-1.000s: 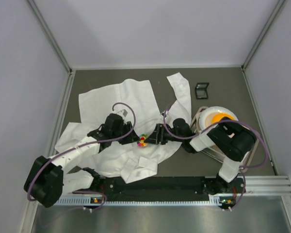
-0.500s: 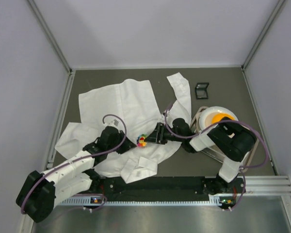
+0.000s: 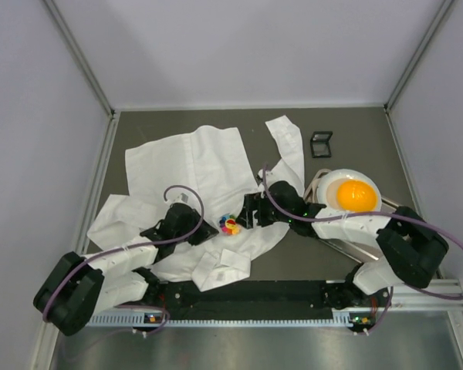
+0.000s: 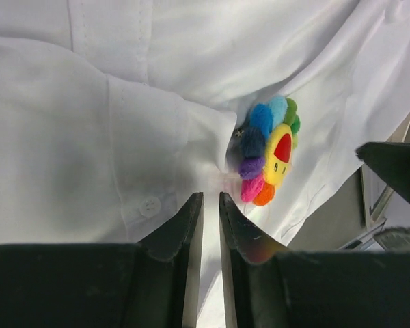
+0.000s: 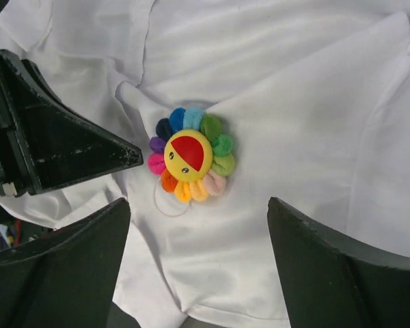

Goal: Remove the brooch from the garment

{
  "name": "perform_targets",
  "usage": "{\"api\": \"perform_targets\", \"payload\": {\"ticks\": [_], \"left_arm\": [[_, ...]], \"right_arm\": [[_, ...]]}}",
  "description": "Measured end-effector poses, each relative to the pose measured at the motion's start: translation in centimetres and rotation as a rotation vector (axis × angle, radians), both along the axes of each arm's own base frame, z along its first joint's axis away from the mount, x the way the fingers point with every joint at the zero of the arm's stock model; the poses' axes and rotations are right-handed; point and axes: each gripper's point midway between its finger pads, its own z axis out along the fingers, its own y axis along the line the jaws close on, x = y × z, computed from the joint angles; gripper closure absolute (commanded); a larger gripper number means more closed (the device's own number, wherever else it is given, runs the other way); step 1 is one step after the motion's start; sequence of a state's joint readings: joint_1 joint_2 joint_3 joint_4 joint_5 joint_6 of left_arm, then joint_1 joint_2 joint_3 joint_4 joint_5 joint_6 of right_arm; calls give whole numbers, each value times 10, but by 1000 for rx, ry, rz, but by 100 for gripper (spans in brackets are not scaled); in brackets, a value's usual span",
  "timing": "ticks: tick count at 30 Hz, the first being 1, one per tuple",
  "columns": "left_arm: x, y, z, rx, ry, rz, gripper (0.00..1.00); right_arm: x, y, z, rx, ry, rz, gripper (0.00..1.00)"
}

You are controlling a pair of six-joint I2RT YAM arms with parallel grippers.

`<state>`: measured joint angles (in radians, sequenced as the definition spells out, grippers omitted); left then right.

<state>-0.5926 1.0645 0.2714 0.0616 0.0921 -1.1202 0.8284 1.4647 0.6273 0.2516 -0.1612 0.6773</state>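
The brooch (image 5: pixel 191 164) lies face up on the shirt (image 5: pixel 314 89), toward its near edge on the table (image 3: pixel 355 127), between my two claws. My right claw (image 5: pixel 198 205) gapes wide with a finger on each side of the brooch, clear of it and holding nothing. My left claw (image 4: pixel 210 199) sits just beside the brooch. It is drawn in to a thin slit, and its tips hold nothing.

White shirt (image 3: pixel 193 162), brooch (image 5: pixel 191 162) with rainbow petals, yellow face, red mouth, black fingers (image 5: pixel 342 273)
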Motion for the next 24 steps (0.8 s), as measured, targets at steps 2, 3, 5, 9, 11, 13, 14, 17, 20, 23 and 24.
{"api": "perform_targets", "payload": {"ticks": [2, 3, 5, 9, 11, 13, 14, 17, 20, 23, 24], "left_arm": [[2, 0, -4, 6, 3, 3, 79], [3, -1, -5, 7, 4, 3, 79], [5, -3, -6, 3, -1, 2, 79], [12, -9, -4, -19, -26, -3, 79], [15, -13, -4, -33, -32, -12, 79], [16, -17, -4, -46, -35, -23, 79], [16, -19, -4, -54, -36, -30, 79], [18, -24, -1, -75, -47, -45, 79], [20, -28, 5, -98, -67, -56, 79], [23, -31, 11, -111, -85, -62, 78], [24, -32, 12, -113, -89, -63, 78]], "right_arm": [[0, -2, 9, -74, -73, 39, 16], [-1, -3, 11, -106, -105, 62, 16], [-3, -5, 13, -179, -166, 96, 17], [-14, -7, 7, -330, -262, 182, 22], [-14, -6, 3, -386, -300, 211, 25], [-12, -8, -6, -449, -335, 238, 27], [-11, -9, -10, -473, -346, 248, 27], [-10, -12, -21, -528, -383, 283, 27], [-10, -7, -22, -512, -440, 310, 26], [-12, -2, -23, -491, -491, 334, 25], [-13, 1, -22, -479, -506, 343, 25]]}}
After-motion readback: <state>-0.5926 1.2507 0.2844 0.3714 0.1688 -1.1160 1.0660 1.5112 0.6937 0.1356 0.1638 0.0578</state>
